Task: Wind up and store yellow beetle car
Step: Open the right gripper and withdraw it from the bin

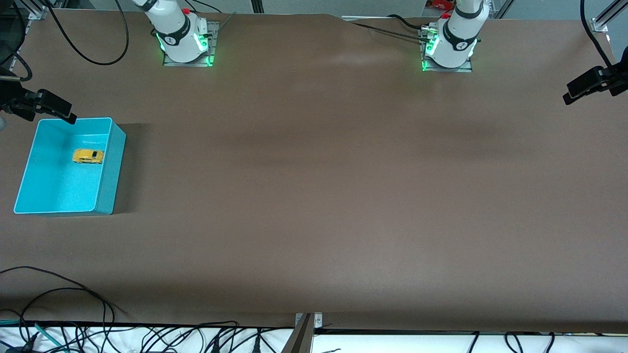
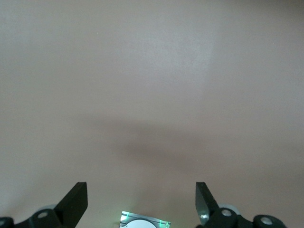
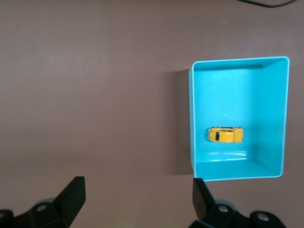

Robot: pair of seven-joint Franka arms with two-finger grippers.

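Observation:
The yellow beetle car [image 1: 88, 156] lies on its wheels inside the turquoise bin [image 1: 107, 169] at the right arm's end of the table. In the right wrist view the car [image 3: 225, 135] sits on the floor of the bin [image 3: 191, 118]. My right gripper [image 3: 137, 190] is open and empty, high over bare table beside the bin. My left gripper [image 2: 141, 194] is open and empty, high over bare table close to its own base [image 2: 144, 221]. Both grippers show in the front view.
The two arm bases [image 1: 184, 41] [image 1: 449, 46] stand along the table edge farthest from the front camera. Black grippers hang over both ends of the table. Loose cables [image 1: 73, 294] lie at the edge nearest the front camera.

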